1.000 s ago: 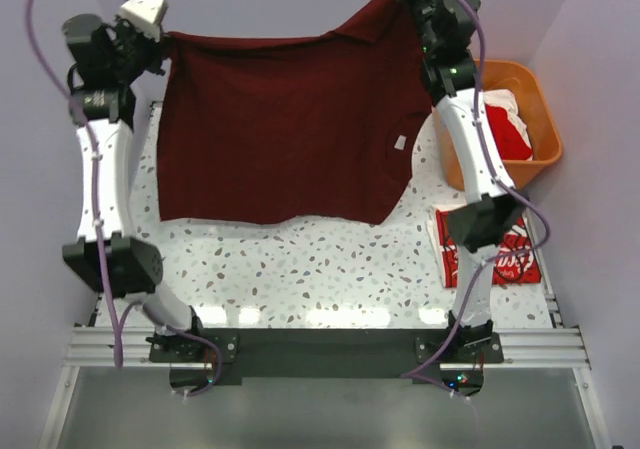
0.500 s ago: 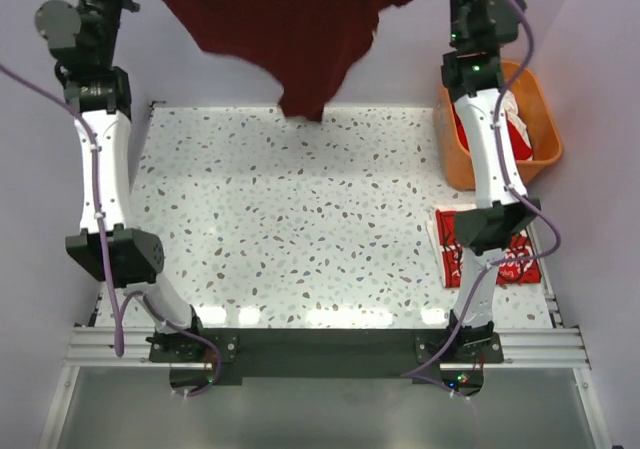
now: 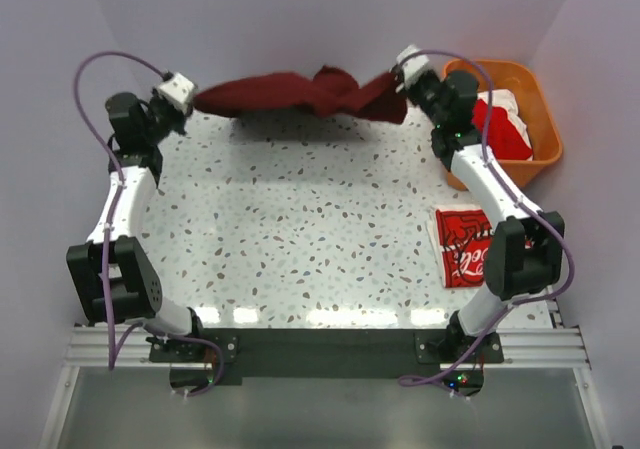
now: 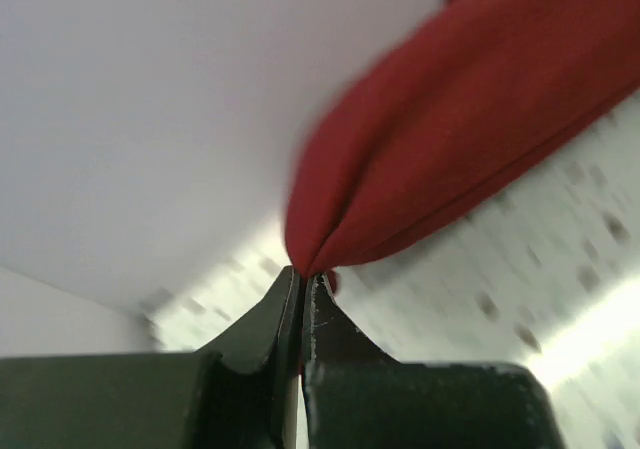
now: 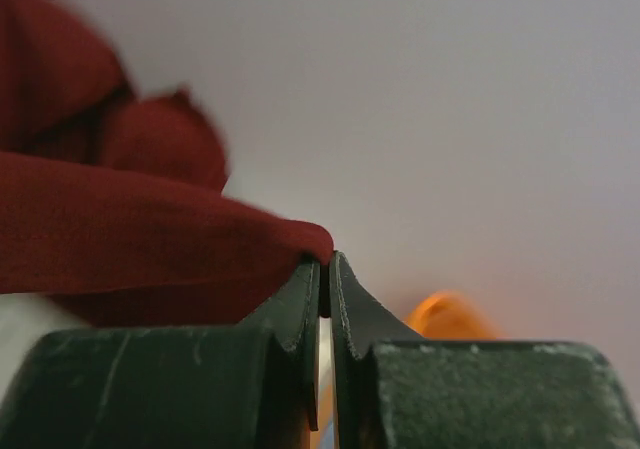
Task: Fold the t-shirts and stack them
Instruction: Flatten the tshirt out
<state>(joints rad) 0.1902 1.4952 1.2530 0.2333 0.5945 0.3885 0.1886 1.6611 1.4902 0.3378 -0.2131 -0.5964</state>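
Now clamps the maroon t-shirt [image 3: 300, 96] at both ends: left gripper [image 4: 303, 279] with jaws pressed together on a pinched fold of cloth, right gripper [image 5: 326, 264] likewise closed tight on a bunched corner. Stretches the shirt as a crumpled, sagging band leftward from the orange basket [image 3: 545, 129], above the speckled table [image 3: 300, 229], with a twisted lump lying toward the basket end. Holds the right end just beside the basket's left rim, and the left end well apart from the basket, across the table from it. Shows red and white t-shirts [image 3: 505, 124] heaped inside the basket, and a folded bright red t-shirt [image 3: 465, 244] with white script lying flat on the table just on the near side of the basket
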